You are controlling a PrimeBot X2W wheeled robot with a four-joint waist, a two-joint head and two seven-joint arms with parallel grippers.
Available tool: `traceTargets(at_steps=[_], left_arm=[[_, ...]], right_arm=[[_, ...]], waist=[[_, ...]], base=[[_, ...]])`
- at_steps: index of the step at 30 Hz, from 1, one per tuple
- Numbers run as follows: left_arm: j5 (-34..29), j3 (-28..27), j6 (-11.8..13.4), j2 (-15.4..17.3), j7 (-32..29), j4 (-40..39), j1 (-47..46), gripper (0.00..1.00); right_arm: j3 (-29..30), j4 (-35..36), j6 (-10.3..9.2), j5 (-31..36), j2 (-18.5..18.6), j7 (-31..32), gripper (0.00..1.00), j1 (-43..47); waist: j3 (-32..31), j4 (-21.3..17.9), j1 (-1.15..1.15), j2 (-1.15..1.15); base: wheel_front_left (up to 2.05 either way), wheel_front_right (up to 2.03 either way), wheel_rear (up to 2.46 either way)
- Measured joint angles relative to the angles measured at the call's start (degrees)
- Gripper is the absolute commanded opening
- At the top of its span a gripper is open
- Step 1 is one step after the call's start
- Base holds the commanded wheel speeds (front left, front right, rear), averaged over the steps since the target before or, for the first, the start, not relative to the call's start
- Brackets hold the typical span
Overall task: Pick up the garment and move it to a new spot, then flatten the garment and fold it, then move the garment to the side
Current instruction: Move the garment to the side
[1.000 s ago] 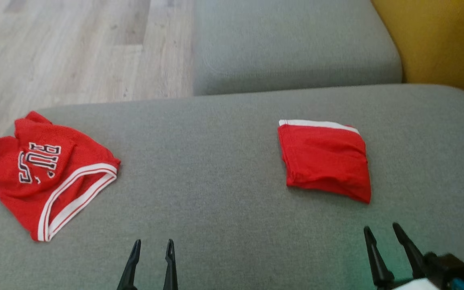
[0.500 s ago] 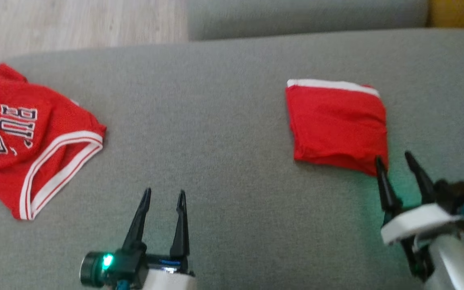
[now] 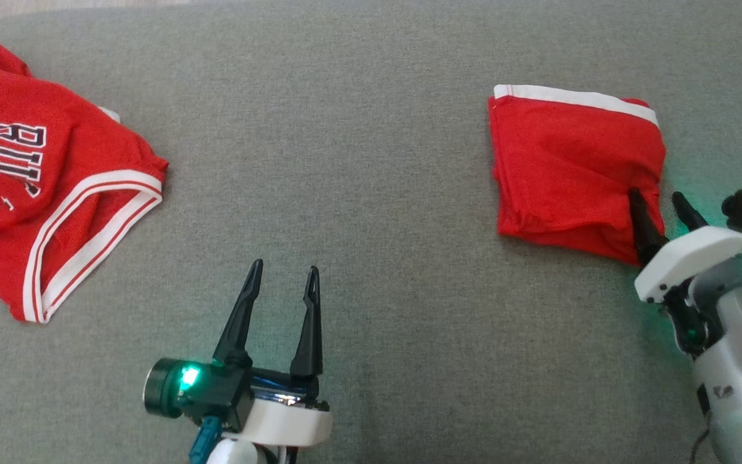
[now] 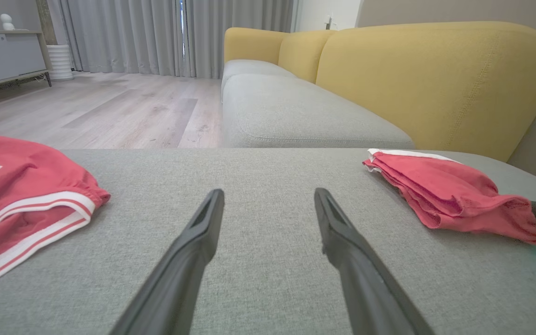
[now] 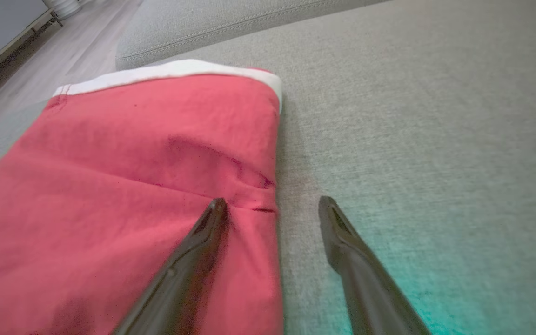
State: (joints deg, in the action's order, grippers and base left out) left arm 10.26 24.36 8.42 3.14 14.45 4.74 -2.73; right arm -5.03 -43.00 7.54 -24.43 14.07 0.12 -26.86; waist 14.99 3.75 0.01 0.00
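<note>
head view: the crumpled red jersey (image 3: 36,193) runs off the left edge of the frame, so i get only part of its dark lettering and cannot read the word. the near right corner of the folded red garment (image 3: 570,167) is covered by one dark finger of the right claw (image 3: 655,193), and the right arm (image 3: 738,361) is cut off at the lower right corner. the bottom of the right wrist view is blurred, and i cannot tell whether that finger presses the cloth or sits just above it.

the right claw is spread and holds nothing. in its own view one finger lies over the garment at lower centre and the other over the grey cushion (image 5: 435,116) just beside it, with the garment's right edge running between them. the left claw (image 3: 285,266) is spread too and empty, at the lower middle of the head view, over bare cushion and well apart from both pieces of clothing.

the folded red garment lies at the upper right of the head view, white band along its far edge, flat on the cushion. the left wrist view shows a yellow sofa back (image 4: 435,79) at upper right, pale wood floor (image 4: 110,111) at middle left, grey curtains (image 4: 133,37) along the top and a grey cabinet (image 4: 3,60) at upper left.
</note>
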Motion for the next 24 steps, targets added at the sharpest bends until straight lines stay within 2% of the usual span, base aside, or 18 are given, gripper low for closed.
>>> traceTargets(at_steps=[2, 3, 4, 5, 9, 13, 17, 24], left_arm=[[0.4, 0.3, 0.0, 0.0, 0.0, 0.1, -0.4, 1.0], [0.4, 0.4, 0.0, 0.0, 0.0, 0.1, -0.5, 1.0], [0.4, 0.4, 0.0, 0.0, 0.0, 0.1, -0.5, 1.0], [0.4, 0.4, 0.0, 0.0, 0.0, 0.2, -0.5, 1.0], [0.4, 0.1, 0.0, 0.0, 0.0, 0.4, -0.5, 1.0], [0.4, 0.0, -0.4, 0.0, 0.0, -1.3, -0.5, 1.0], [0.4, 0.0, -0.9, 0.0, 0.0, -2.4, -1.5, 1.0], [0.0, 0.7, -1.9, 0.0, 0.0, -2.7, -6.2, 1.0]], right_arm=[[-0.6, -0.9, 0.0, -2.0, 0.0, 1.4, 1.0, -1.0], [-1.4, -0.9, 0.0, -3.2, 0.0, 2.0, 0.68, -1.4], [-2.3, -0.9, 0.0, -4.4, 0.0, 2.5, 0.29, -1.5], [-3.2, -0.9, 0.0, -5.5, 0.0, 2.7, 0.0, -1.6], [-6.3, 0.4, 0.0, -6.8, 1.9, 2.2, 0.0, -1.6], [-7.4, 1.6, 0.0, -5.8, 8.1, 1.8, 0.0, -1.7], [-6.5, 1.9, 0.0, -4.5, 14.9, 1.8, 0.0, -2.5], [-1.7, 2.1, 0.0, 1.2, 22.2, 1.4, 0.0, -6.1]], waist=[[0.2, 0.2, 0.01, 0.0], [0.2, 0.3, 0.0, 0.0], [0.0, 0.3, 0.0, 0.0], [-0.1, 0.2, -0.01, 0.0], [-0.4, -0.5, -0.01, 0.0], [0.5, -2.0, -0.01, 0.0], [2.6, -3.4, -0.01, 0.0], [7.1, -5.4, 0.0, 0.0]], base=[[0.0, 0.0, 0.0], [0.0, 0.0, 0.0], [0.0, 0.0, 0.0], [0.0, 0.0, 0.0], [0.0, 0.0, 0.0], [0.0, 0.0, 0.0], [0.0, 0.0, 0.0], [0.0, 0.0, 0.0]])
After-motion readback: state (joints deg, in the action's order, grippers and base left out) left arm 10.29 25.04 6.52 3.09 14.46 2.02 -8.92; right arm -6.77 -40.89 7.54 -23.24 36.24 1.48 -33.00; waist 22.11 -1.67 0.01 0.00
